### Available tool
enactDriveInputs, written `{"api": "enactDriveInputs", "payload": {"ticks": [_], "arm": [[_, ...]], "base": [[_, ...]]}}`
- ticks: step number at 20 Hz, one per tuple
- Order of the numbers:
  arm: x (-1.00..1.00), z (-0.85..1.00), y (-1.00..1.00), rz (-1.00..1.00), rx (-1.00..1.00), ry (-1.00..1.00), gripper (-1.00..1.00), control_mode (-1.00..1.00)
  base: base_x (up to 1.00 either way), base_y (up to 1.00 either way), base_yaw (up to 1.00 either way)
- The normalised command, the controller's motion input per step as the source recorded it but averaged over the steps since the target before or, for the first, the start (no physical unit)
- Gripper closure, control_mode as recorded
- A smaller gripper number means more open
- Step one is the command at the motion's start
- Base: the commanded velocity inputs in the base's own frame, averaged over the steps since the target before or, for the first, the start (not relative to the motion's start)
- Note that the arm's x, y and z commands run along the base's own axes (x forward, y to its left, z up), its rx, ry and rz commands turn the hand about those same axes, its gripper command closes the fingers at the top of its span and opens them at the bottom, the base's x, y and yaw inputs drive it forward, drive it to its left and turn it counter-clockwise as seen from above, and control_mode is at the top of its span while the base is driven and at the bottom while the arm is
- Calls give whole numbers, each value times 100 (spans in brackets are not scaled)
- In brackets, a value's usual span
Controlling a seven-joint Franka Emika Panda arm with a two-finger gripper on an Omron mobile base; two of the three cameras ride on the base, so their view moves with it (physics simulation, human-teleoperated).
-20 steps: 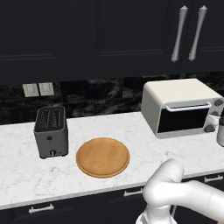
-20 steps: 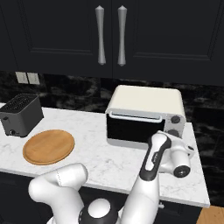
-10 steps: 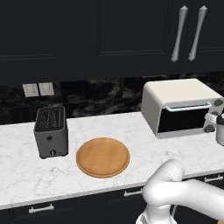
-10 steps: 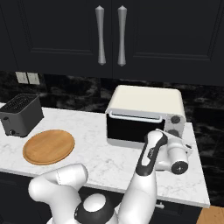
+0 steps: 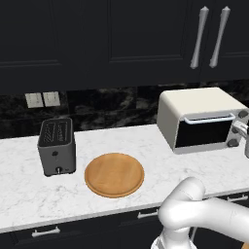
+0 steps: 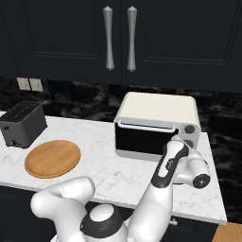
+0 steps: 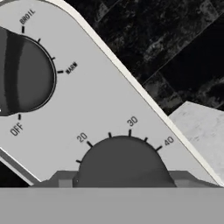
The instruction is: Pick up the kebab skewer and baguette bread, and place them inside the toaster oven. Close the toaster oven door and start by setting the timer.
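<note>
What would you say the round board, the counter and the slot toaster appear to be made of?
The board looks like wood: warm tan, matte, with a raised rim. The counter looks like polished marble or an imitation: white with grey veining. The toaster looks like dark grey metal or plastic with a dull finish; the render leaves that open.

White marble counter (image 5: 146, 146) runs below black upper cabinets (image 5: 97, 39) with silver bar handles (image 6: 119, 38). Black marbled backsplash (image 5: 112, 107) carries pale wall outlets (image 5: 43, 99). Dark drawers (image 5: 63, 231) sit beneath.
</note>
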Motion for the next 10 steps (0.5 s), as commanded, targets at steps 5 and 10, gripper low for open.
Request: {"api": "enactDriveInputs", "payload": {"ticks": [5, 10], "arm": [[-16, 0, -35, -5, 47, 3, 100, -100], [-10, 0, -26, -6, 40, 0, 100, -100]], "base": [[0, 0, 0], [0, 0, 0]]}}
